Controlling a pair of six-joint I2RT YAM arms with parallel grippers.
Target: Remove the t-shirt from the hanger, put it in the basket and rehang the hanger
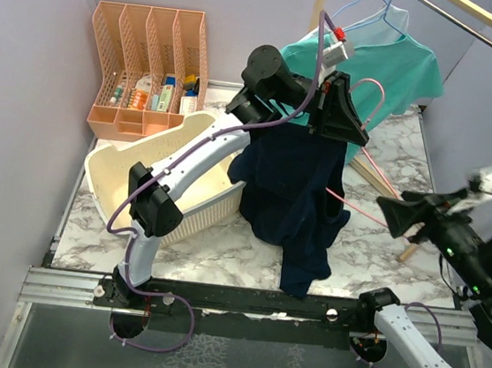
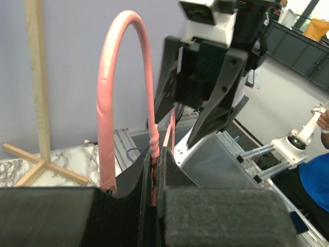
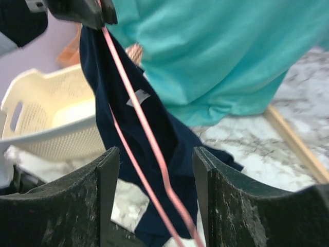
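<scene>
- Left side: rears up from its base past the cream basket, bends at the elbow, and ends high above the marble table, with the left gripper pointing right.
- Clamped tight there on the pink hanger, pads together at the foot of its hook, the hook curving up free above them.
- Draped from that hanger: the navy t-shirt, bunched and hanging long, its lowest fold down at the table's front edge, its left side just beside the basket's rim.
- Right side: high and far to the right, forearm about level, right gripper aimed left at the shirt.
- Jaws apart there; in the wrist view a thin pink run of the hanger passes through the gap, but cannot tell whether it touches either finger.
- Close behind the left gripper: a teal shirt on a blue hanger.
- On the table between the two grippers: the legs of a wooden stand.
- In the back left corner: a pink organizer, well apart from both grippers.
- Bare marble at front right, beneath the right gripper; wall close on the left.
</scene>
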